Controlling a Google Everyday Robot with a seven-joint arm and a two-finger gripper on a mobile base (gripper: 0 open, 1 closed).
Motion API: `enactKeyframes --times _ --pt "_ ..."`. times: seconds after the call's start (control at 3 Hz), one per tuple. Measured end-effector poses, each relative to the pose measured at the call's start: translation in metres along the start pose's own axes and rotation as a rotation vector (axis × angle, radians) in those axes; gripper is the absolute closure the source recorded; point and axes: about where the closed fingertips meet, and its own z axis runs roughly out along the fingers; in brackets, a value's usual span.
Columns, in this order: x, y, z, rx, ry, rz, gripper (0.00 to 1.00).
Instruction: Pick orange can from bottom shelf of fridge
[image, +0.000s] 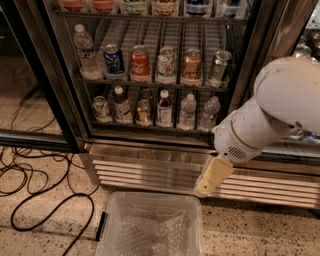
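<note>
The fridge has a dark frame and a louvred steel base. The orange can stands on the bottom shelf, a wire rack, between a dark bottle and a labelled bottle. A pale can stands at the shelf's left end. My gripper hangs on the white arm in front of the louvred base. It is to the right of and below the orange can, well apart from it, and holds nothing.
The shelf above holds several cans, among them a gold-orange one. Two water bottles stand at the bottom shelf's right. A clear plastic bin sits on the floor below the gripper. Black cables lie at left. The door frame stands at left.
</note>
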Motion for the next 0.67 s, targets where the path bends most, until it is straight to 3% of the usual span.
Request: enactKeyframes --times 0.33,0.67 --pt "-0.0192 0.0064 0.0467 -0.029 -0.051 0.019 0.0" --pt "-0.0193 0.0065 0.0467 -0.029 -0.051 0.019 0.0"
